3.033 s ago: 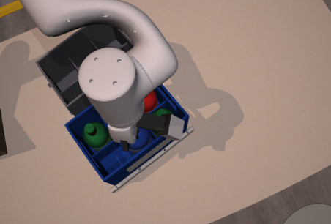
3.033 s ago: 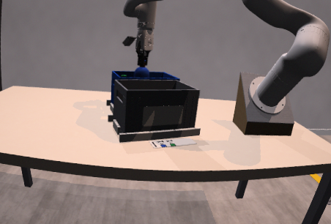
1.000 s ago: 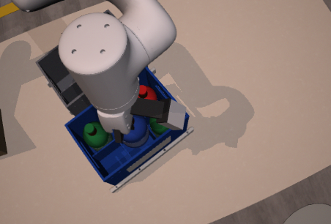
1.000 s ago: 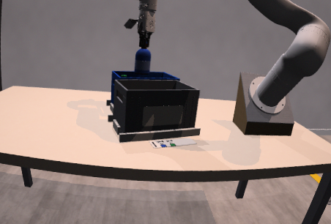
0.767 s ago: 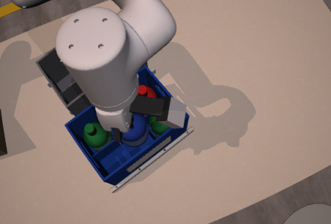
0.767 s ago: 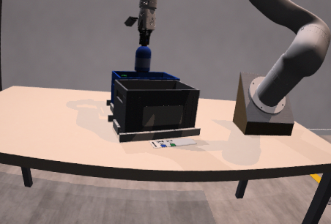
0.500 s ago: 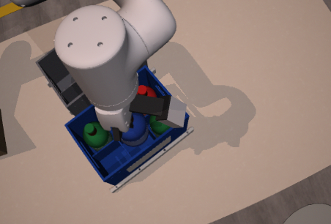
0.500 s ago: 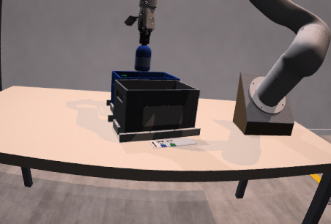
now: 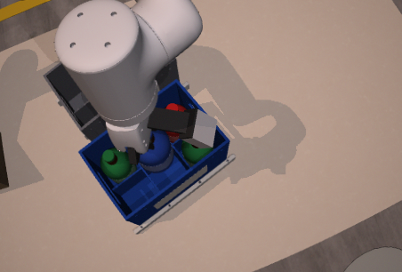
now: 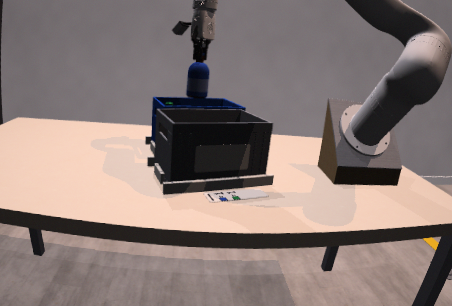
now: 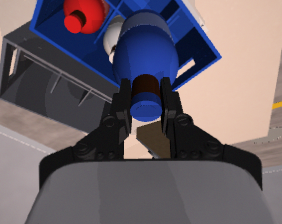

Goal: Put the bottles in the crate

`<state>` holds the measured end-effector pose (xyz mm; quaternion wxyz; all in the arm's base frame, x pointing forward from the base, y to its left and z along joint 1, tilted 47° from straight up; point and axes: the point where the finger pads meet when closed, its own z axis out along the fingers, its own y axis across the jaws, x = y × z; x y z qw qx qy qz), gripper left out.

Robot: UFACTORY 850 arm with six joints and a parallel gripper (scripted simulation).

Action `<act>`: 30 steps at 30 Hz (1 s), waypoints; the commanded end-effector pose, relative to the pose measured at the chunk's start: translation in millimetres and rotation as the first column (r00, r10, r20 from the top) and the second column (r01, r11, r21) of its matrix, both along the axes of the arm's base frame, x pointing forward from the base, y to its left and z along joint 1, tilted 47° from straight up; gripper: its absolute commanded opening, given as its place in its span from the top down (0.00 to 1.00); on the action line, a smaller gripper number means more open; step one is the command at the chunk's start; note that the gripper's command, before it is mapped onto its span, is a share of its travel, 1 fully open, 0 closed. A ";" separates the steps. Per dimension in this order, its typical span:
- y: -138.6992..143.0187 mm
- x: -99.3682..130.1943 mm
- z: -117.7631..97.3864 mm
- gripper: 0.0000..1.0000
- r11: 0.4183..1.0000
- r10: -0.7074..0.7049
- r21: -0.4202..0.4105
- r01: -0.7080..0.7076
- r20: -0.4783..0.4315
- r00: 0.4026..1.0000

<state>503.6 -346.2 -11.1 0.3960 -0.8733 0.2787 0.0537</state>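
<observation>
My gripper clamps the blue bottle by its neck. Below me: blue crate. Risk: bottle swings, clips the black crate rim, slips.

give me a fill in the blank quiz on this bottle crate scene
1. The pincer is shut on the neck of the ____ bottle.
2. That bottle hangs above the ____ crate, clear of its rim.
3. The pick list lies on the table in front of the ____ crate.
4. In the top view, two ____ bottles stand in the crate with the red bottle.

Missing words: blue; blue; black; green
</observation>
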 end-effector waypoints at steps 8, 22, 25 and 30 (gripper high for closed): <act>12.3 -9.1 13.2 1.00 1.000 -0.001 -0.002 0.001 0.002 1.000; 28.0 -20.1 27.6 1.00 1.000 -0.001 -0.002 0.001 0.002 1.000; 31.9 -22.8 31.3 1.00 1.000 -0.001 -0.002 0.001 0.002 1.000; 38.4 -27.4 37.3 1.00 1.000 -0.001 -0.002 0.001 0.002 1.000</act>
